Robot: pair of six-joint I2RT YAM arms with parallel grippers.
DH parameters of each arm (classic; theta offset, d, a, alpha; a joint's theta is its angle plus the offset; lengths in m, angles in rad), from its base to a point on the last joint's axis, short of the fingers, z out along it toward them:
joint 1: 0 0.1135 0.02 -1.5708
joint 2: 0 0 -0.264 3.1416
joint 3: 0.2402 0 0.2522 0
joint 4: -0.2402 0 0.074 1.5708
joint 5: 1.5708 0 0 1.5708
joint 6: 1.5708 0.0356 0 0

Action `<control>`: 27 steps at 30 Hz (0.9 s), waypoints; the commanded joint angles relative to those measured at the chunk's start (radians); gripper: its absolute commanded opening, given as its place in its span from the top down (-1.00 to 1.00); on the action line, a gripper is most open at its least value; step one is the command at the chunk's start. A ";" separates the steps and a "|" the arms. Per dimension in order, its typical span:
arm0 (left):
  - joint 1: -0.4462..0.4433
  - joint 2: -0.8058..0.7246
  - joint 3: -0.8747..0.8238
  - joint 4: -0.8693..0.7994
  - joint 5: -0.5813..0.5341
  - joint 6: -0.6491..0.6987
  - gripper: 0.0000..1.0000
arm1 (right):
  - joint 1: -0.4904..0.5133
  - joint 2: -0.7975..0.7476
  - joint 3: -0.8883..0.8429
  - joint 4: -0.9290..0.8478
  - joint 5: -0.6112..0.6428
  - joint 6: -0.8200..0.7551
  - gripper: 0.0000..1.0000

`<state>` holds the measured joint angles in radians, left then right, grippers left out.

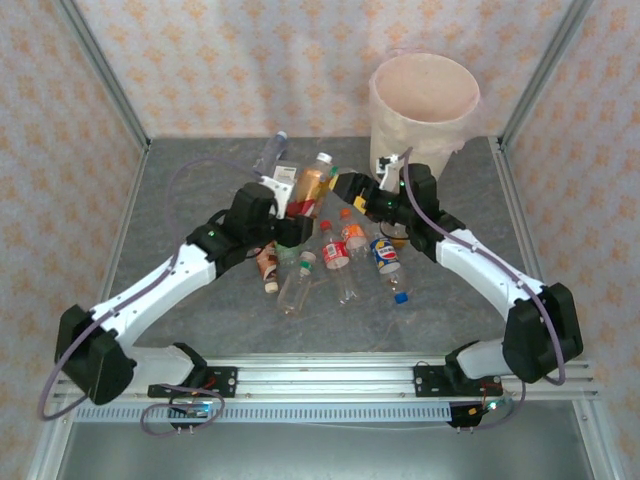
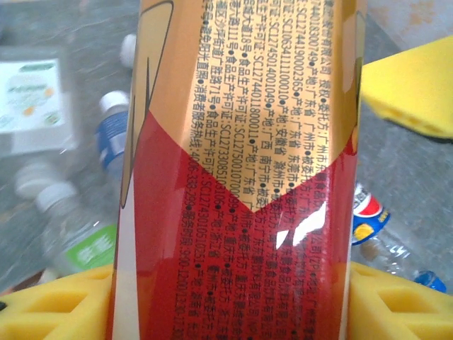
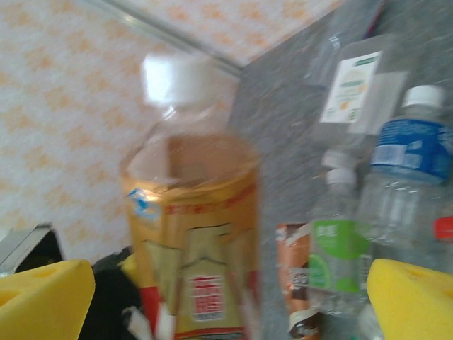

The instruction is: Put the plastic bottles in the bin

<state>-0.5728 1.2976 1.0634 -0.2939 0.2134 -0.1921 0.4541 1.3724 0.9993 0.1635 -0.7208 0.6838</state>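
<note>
Top view
- Held bottle (image 1: 312, 187): gold/red label, white cap. Long axis runs away from the arm bases, cap at far end.
- Left claw (image 1: 298, 212): pinching held bottle at its lower, red part.
- Right claw (image 1: 352, 186): spread wide, holding nothing, just beside held bottle on its right.
- Bin (image 1: 430, 135): far right of surface (image 1: 200, 170), beyond right claw. Right arm is nearer to it.
- Loose bottles (image 1: 340, 260): cluster lying mid-surface, betw. the arms.

Left wrist view
- Left claw (image 2: 233, 312): yellow pads (image 2: 56, 304) sit on either side of held bottle (image 2: 241, 142). Bottle axis is crosswise to the grip.

Right wrist view
- Right claw (image 3: 226, 304): pads wide apart at the lower corners.
- Held bottle (image 3: 191, 234): upright ahead, cap up, left of claw's centre line. Blurred.

Judgement
- Next move: prob. a handover or a carry. Bin lies far-right of held bottle. To take it, right claw would need to centre on the body first.
</note>
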 commanded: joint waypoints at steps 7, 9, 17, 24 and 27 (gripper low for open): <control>-0.075 0.103 0.107 0.084 0.069 0.129 0.24 | 0.006 -0.035 0.021 -0.027 0.065 -0.020 -0.98; -0.084 0.115 0.106 0.101 0.079 0.140 0.25 | 0.006 -0.036 0.025 -0.037 0.094 -0.022 -0.98; -0.085 0.160 0.137 0.087 0.071 0.143 0.24 | 0.006 -0.035 0.016 -0.048 0.157 -0.033 -0.84; -0.085 0.137 0.086 0.135 0.083 0.142 0.22 | 0.006 -0.033 0.016 -0.048 0.170 -0.047 -0.28; -0.085 0.134 0.076 0.140 0.083 0.140 0.14 | 0.006 -0.034 0.015 -0.040 0.160 -0.058 -0.19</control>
<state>-0.6552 1.4551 1.1545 -0.1982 0.2890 -0.0776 0.4576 1.3647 1.0027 0.1055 -0.5640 0.6456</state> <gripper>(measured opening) 0.640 0.626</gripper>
